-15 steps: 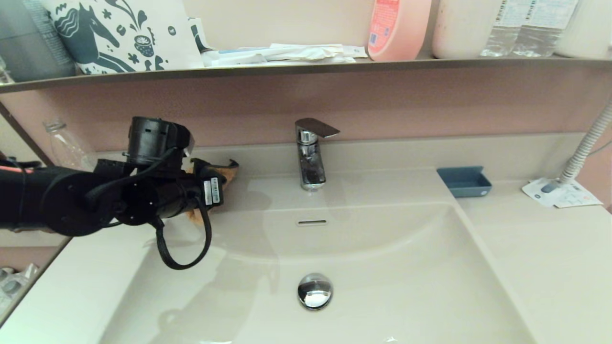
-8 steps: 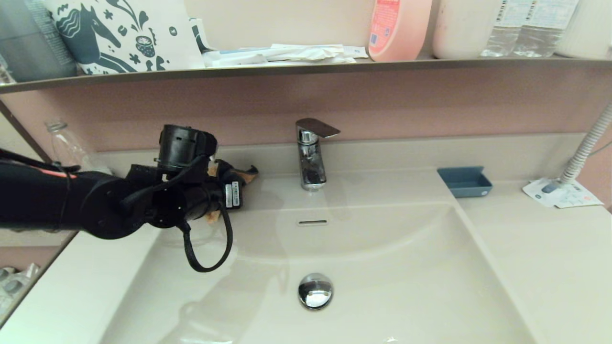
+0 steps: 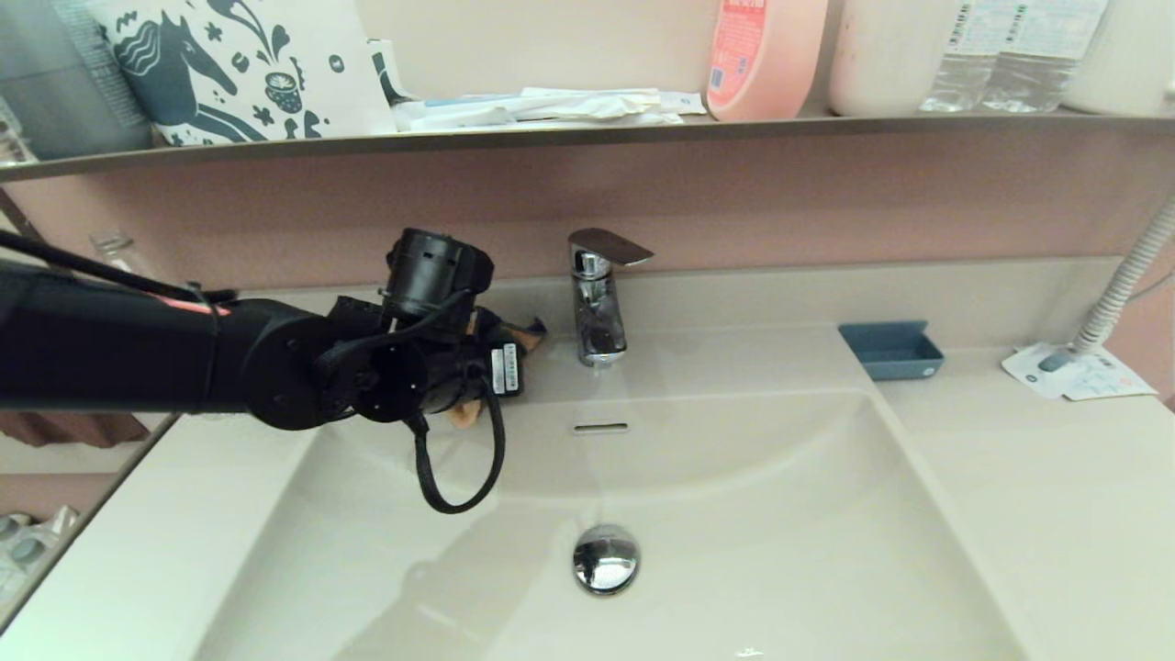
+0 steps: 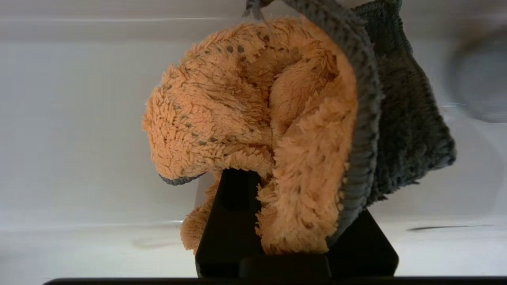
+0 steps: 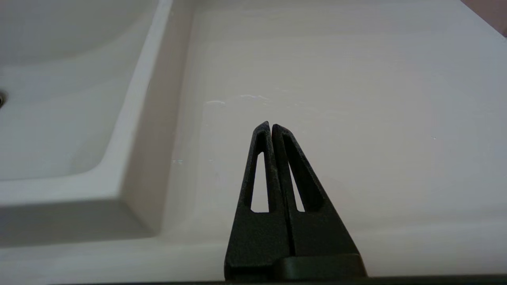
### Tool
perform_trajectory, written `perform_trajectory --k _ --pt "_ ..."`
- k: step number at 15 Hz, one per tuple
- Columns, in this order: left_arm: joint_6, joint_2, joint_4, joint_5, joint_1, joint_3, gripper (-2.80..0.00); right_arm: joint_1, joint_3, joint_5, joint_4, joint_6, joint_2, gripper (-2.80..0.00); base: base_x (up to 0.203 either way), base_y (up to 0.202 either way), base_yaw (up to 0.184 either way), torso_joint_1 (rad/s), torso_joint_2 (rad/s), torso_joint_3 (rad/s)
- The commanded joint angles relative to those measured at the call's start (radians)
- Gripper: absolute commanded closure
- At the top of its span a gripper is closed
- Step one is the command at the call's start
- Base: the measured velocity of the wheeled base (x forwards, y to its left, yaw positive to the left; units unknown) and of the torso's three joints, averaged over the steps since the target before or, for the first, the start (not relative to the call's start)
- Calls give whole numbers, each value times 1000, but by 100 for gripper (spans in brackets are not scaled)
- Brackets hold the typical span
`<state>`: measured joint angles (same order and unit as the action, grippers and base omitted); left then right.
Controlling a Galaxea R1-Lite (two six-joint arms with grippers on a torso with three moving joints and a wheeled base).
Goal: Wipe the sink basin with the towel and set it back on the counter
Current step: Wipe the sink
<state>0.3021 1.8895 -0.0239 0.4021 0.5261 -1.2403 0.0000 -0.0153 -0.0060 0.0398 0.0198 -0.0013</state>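
My left gripper (image 3: 514, 353) is shut on the towel (image 4: 277, 118), an orange microfibre cloth with dark grey edging bunched between the black fingers (image 4: 231, 221). In the head view only scraps of the towel (image 3: 464, 413) show round the gripper, which hangs over the back left ledge of the sink basin (image 3: 734, 514), just left of the tap. The chrome drain stopper (image 3: 605, 558) sits in the basin floor, with the overflow slot (image 3: 598, 428) on the curved back wall. My right gripper (image 5: 271, 126) is shut and empty above the counter (image 5: 356, 99) to the right of the basin.
A chrome tap (image 3: 597, 294) stands at the back centre. A blue soap dish (image 3: 890, 349) and printed white papers (image 3: 1079, 370) lie on the right counter beside a white hose (image 3: 1129, 275). A brown shelf (image 3: 587, 131) above holds bottles and a printed bag.
My left arm has carried the towel to the right along the back ledge, from the basin's left corner to close beside the tap. The right gripper shows no change.
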Motion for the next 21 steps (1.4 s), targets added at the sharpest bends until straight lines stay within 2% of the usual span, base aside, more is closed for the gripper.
perform_trajectory --k 1,5,8,10,13,15,19,21 --pt "4 64 -3 19 39 -48 0 0 0 0 0 0 1 0 0 0 0 0 0 0" --pt "22 104 -30 52 89 -130 0 0 0 0 0 0 1 0 0 0 0 0 0 0" --pt "91 112 -112 55 118 -188 0 0 0 0 0 0 1 0 0 0 0 0 0 0" --pt "106 106 -123 56 104 -169 0 0 0 0 2 0 1 0 0 0 0 0 0 0" --pt "100 57 -119 40 -2 -73 0 0 0 0 0 0 1 0 0 0 0 0 0 0" --pt "87 -7 -117 -9 -90 -5 0 0 0 0 2 0 1 0 0 0 0 0 0 0" --pt "-12 -82 -105 -100 -305 41 0 0 0 0 0 0 1 0 0 0 0 0 0 0" --pt "-48 -85 -103 -131 -372 39 0 0 0 0 0 0 1 0 0 0 0 0 0 0"
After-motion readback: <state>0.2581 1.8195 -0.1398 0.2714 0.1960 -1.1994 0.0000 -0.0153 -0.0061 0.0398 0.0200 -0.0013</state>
